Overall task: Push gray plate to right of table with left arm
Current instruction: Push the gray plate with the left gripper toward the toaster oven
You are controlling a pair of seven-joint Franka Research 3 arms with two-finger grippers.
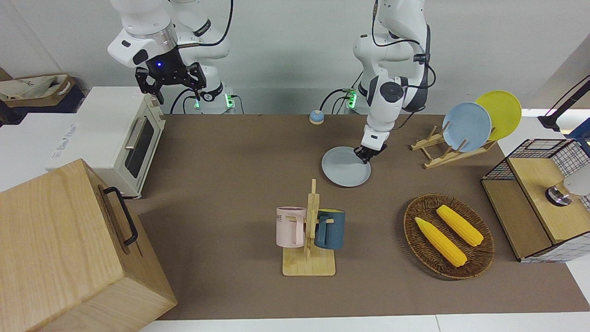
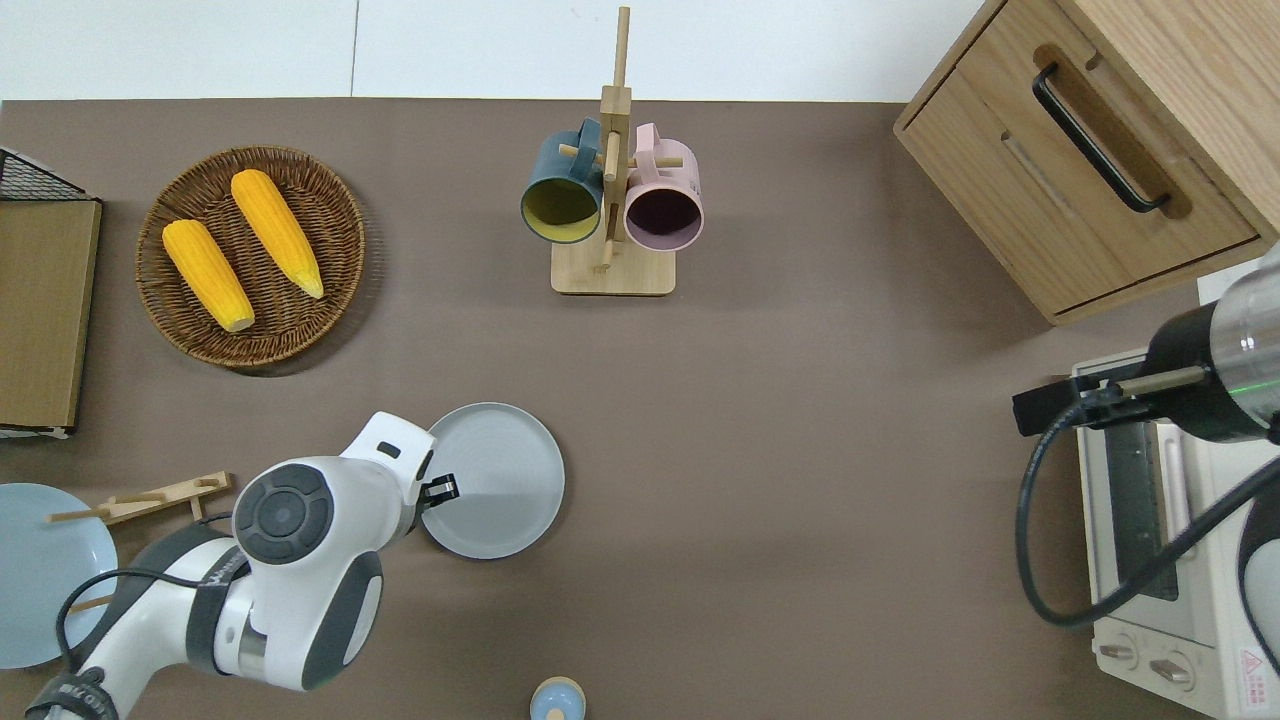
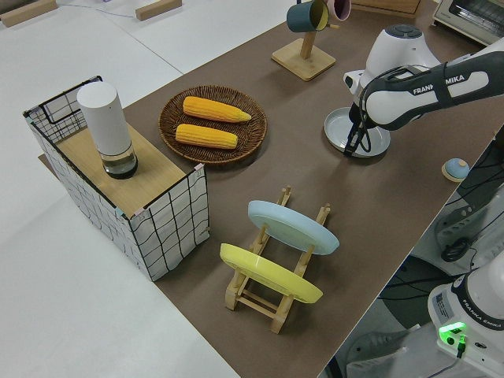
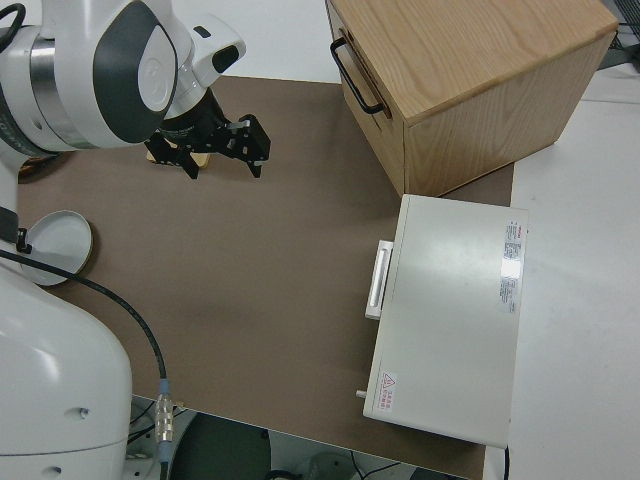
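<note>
The gray plate point(image 1: 345, 167) lies flat on the brown table point(image 1: 230, 152), near the middle and on the robots' half; it also shows in the overhead view point(image 2: 495, 480) and the left side view point(image 3: 358, 130). My left gripper point(image 1: 367, 154) is shut and down at table height, its tip gripping the plate's rim on the side toward the left arm's end point(image 2: 446, 488). It holds the plate. My right gripper point(image 1: 170, 85) is open and parked.
A mug rack point(image 2: 610, 200) with two mugs stands farther from the robots than the plate. A wicker basket point(image 2: 330, 215) holds corn. A dish rack point(image 1: 442, 152) carries sky-blue and yellow plates. A wooden drawer box point(image 2: 1090, 150), toaster oven point(image 2: 1170, 530) and small bell point(image 2: 557, 698) are present.
</note>
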